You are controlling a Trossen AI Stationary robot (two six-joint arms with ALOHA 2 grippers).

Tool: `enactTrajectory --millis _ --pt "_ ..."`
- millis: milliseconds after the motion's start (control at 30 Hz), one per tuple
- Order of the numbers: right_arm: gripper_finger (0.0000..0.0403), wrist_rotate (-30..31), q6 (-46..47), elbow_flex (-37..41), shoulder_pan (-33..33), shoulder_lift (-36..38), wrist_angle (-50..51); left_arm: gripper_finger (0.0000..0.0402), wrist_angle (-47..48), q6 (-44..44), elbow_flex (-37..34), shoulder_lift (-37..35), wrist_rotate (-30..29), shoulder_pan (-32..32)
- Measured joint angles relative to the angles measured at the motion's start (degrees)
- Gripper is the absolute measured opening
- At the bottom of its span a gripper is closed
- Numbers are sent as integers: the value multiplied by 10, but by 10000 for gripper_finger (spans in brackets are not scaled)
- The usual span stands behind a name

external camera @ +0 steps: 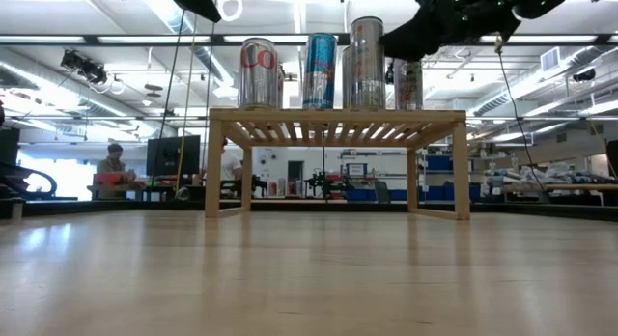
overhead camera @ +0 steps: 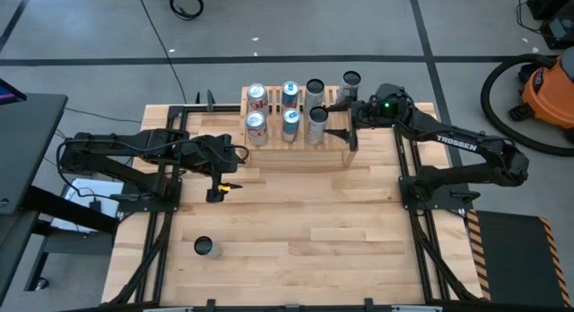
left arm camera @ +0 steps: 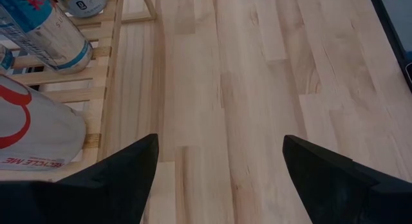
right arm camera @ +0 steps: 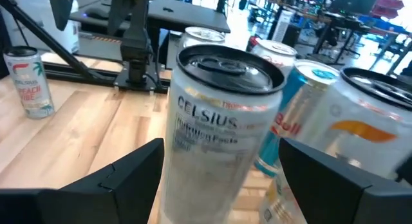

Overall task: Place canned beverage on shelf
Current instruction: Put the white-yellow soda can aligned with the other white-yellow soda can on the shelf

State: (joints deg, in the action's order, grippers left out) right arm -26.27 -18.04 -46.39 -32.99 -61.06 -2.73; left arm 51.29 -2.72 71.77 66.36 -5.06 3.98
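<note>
The light-wood shelf (overhead camera: 296, 152) stands at the table's far middle, with several cans upright on its slatted top (external camera: 338, 115). My right gripper (overhead camera: 336, 120) is at the shelf's right end, open. Its fingers stand on either side of a silver Celsius can (right arm camera: 222, 121), which stands upright on the shelf (overhead camera: 317, 122). I see no touch. My left gripper (overhead camera: 220, 185) is open and empty above the table, just near-left of the shelf. Another can (overhead camera: 204, 247) stands alone on the table at the near left.
Beside the Celsius can stand a Red Bull can (right arm camera: 302, 114) and further cans (right arm camera: 373, 121). The left wrist view shows a red-and-white can (left arm camera: 32, 134) and a blue one (left arm camera: 58, 37) on the slats. Bare tabletop (overhead camera: 341, 231) lies near of the shelf. People sit in the room beyond (external camera: 114, 167).
</note>
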Motion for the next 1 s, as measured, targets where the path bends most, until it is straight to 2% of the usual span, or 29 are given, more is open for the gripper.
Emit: enactTrajectory --millis 267,433,700,767,867,1000 --pt "316 12 9 0 0 49 66 334 0 0 0 0 0 0" --pt "316 10 48 0 10 80 99 334 0 0 0 0 0 0" --pt "316 -49 80 0 37 89 115 334 0 0 0 0 0 0" --pt "316 -38 89 0 48 89 134 334 0 1 0 0 0 0" --pt "306 9 95 0 76 89 165 334 0 1 0 0 0 0" --pt "268 67 109 0 123 89 186 334 0 1 0 0 0 0"
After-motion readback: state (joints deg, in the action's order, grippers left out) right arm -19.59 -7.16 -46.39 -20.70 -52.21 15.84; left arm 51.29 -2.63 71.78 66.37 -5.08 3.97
